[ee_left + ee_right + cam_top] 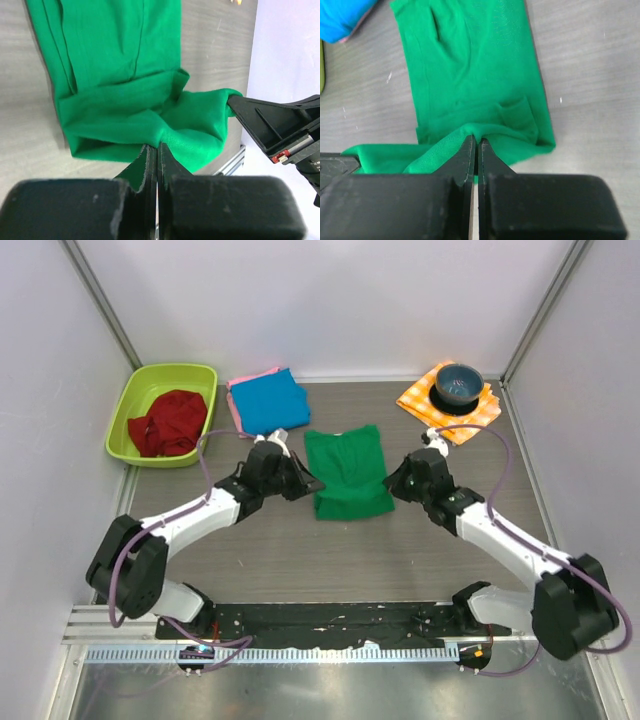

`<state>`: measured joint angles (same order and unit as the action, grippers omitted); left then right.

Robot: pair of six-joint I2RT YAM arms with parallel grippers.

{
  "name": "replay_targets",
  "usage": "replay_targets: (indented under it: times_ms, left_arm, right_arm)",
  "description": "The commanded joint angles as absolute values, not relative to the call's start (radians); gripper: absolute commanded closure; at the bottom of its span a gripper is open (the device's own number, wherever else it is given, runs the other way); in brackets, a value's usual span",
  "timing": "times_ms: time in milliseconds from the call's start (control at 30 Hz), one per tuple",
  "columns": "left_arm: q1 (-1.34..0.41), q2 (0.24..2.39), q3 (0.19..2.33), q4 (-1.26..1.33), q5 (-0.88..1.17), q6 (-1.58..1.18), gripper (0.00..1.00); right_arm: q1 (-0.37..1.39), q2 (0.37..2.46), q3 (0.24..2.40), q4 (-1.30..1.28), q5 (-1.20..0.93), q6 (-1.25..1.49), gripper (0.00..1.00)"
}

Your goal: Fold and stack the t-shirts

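Note:
The green t-shirt (347,472) lies partly folded in the middle of the table. My left gripper (312,483) is shut on its left near edge; the left wrist view shows the jaws (158,146) pinching green cloth (125,75). My right gripper (393,483) is shut on the right near edge; the right wrist view shows it (476,141) pinching the cloth (470,65). The pinched edge is lifted between the two grippers. A folded blue t-shirt (268,400) lies at the back left on top of a pink one (235,410), of which only an edge shows.
A lime green tub (150,385) holding a red cloth (168,422) stands at the far left. An orange-and-white checked cloth (420,400) with a dark bowl (458,385) on it lies at the back right. White walls close in three sides.

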<state>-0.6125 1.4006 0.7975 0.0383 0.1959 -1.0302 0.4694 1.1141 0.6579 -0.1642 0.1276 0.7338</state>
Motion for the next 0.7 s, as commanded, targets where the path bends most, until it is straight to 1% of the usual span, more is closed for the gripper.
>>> replay_targets:
  times_ms: [0,100,233,400,567,600,667]
  left_arm:
    - [-0.549,1.48,0.908,0.052,0.262,-0.98,1.0]
    - [-0.505,1.554,0.969,0.069,0.296,-0.982,1.0]
    - [-0.457,1.646,1.067,0.083,0.331,-0.991,1.0]
    - [-0.42,1.776,1.163,0.101,0.374,-1.002,1.0]
    - [-0.388,1.874,1.272,0.094,0.388,-1.011,1.0]
    - [-0.382,1.888,1.287,0.087,0.388,-1.014,1.0]
    - [-0.373,1.925,1.318,0.084,0.385,-1.015,1.0]
  right_arm:
    - [0.414,1.273,0.791,-0.006,0.109,0.706,0.99]
    - [0.393,1.347,0.867,0.052,0.094,0.71,0.99]
    - [0.359,1.48,0.995,0.058,0.061,0.712,0.99]
    - [0.318,1.597,1.094,0.071,0.023,0.716,0.99]
    - [0.296,1.738,1.202,0.083,0.015,0.706,0.99]
    - [0.292,1.758,1.221,0.083,-0.026,0.707,0.99]
    - [0.285,1.805,1.271,0.083,-0.038,0.707,0.99]
